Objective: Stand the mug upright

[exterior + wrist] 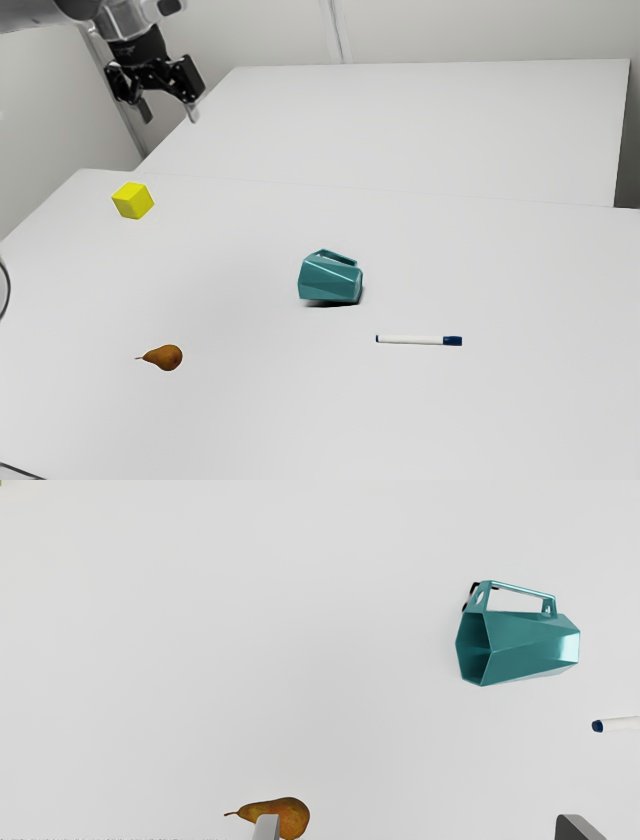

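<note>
While the black two-finger gripper (170,118) hangs in the air at the upper part of the exterior view's left, the teal, faceted, glossy mug (330,280) lies on its side on the smooth white table (240,410). Gripper well apart from mug. Fingers (267,828) stand wide open, a broad gap between them, nothing held.

Mug: mouth (474,650) turned toward the exterior view's left, closed base end toward that view's right. Angular loop handle (522,589) on the side away from the marker; white tabletop seen through the loop. A thin dark shape beside the handle in the wrist view, too unclear to name. Dark shadow along the mug's lower edge in the exterior view. Not upright.

Other objects, same table. White marker with dark blue cap (410,340), lying flat, nearer the exterior camera than the mug and a little toward that view's right; cap end points to the exterior view's right, small dark blue tip at the other end. Brown, smooth-skinned pear (166,357) on its side, toward the exterior view's left from the mug, thin stem pointing that same way. In the wrist view one finger overlaps part of the pear; the exterior view has the gripper well away from it. Bright yellow cube (132,201) by the table's far edge, on the exterior view's left, well apart from mug and pear
</note>
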Available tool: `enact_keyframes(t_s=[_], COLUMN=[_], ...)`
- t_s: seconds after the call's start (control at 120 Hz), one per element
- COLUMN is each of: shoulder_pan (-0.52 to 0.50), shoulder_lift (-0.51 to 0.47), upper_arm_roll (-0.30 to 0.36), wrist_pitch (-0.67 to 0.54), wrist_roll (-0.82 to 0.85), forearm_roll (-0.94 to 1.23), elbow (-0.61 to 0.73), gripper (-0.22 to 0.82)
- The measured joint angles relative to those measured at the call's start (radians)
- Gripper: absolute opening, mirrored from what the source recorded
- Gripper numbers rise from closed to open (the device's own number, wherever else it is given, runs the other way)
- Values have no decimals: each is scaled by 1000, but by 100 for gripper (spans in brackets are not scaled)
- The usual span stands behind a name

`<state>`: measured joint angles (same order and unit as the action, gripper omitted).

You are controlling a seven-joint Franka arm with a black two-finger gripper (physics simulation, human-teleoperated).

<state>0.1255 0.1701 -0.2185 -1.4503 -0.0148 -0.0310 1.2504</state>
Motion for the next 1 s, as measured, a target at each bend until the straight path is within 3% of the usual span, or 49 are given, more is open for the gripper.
enact_keyframes(t_s=[0.2, 0.392, 0.525, 0.792, 1.0], shoulder_pan=[4, -3, -1, -10, -9], shoulder_lift=[-17, 4, 58, 192, 205], upper_arm_roll=[7, -66, -77, -80, -79], wrist_pitch=[-15, -242, -384, -498, -513], wrist_roll=[-10, -87, -206, -411, -519], forearm_roll=[-48, -494, -853, -1153, -1246], elbow=[60, 458, 622, 657, 708], gripper=[60, 60, 60, 60, 60])
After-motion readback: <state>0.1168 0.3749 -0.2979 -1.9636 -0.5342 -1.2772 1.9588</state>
